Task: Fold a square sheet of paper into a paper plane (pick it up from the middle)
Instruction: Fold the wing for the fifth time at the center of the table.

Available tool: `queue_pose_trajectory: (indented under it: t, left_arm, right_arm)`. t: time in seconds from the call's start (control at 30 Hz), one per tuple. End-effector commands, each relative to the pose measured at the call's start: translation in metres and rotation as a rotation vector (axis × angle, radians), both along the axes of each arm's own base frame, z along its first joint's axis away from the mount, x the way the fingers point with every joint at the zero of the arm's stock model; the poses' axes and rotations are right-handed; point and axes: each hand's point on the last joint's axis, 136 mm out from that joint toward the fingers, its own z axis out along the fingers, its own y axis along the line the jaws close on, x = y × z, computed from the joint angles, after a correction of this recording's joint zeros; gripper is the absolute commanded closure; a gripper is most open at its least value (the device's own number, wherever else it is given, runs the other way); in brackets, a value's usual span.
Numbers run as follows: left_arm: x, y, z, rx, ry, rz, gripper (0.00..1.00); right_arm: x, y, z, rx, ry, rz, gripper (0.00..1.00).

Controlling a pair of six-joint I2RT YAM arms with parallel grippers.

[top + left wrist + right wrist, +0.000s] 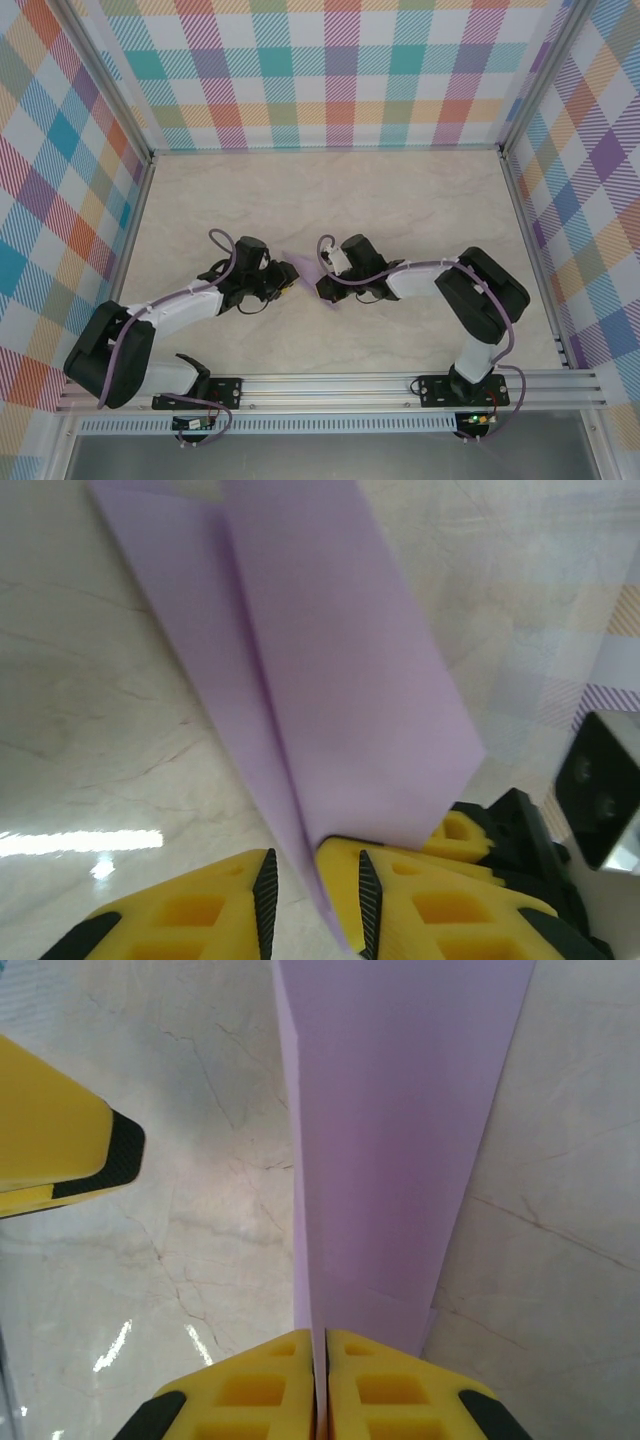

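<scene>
While the folded purple paper (303, 268) is hanging near the middle of the tabletop (330, 190), I am pinching one end tight in my right pincer (320, 1338), and my left pincer (315, 868) is standing a little spread beside the paper.

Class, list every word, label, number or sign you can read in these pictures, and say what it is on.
None can be read.
Lilac paper: plain, no print.
Right gripper's fingers: unmarked.
Small dark module on the front rail: any marking too small to read.
</scene>
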Motion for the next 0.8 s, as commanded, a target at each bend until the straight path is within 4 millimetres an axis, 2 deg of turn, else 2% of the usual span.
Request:
queue_pose_trajectory:
  t: [0.0, 0.2, 0.5, 0.77]
  left_arm:
    - [0.004, -0.016, 0.006, -0.053, -0.049, -0.042, 0.73]
    - [0.006, -0.025, -0.003, -0.061, -0.037, -0.064, 0.77]
    - [0.015, -0.038, -0.006, -0.077, -0.046, -0.093, 0.81]
    - [0.016, -0.032, -0.023, -0.017, -0.002, -0.076, 0.85]
  right_arm:
    - [-0.006, 0.01, 0.005, 0.064, 0.1, 0.021, 0.89]
    - [-0.009, 0.01, -0.001, 0.062, 0.155, 0.028, 0.86]
    - [-0.01, 0.009, -0.01, 0.036, 0.188, 0.029, 0.84]
    - [-0.006, 0.007, -0.01, 0.015, 0.202, 0.019, 0.79]
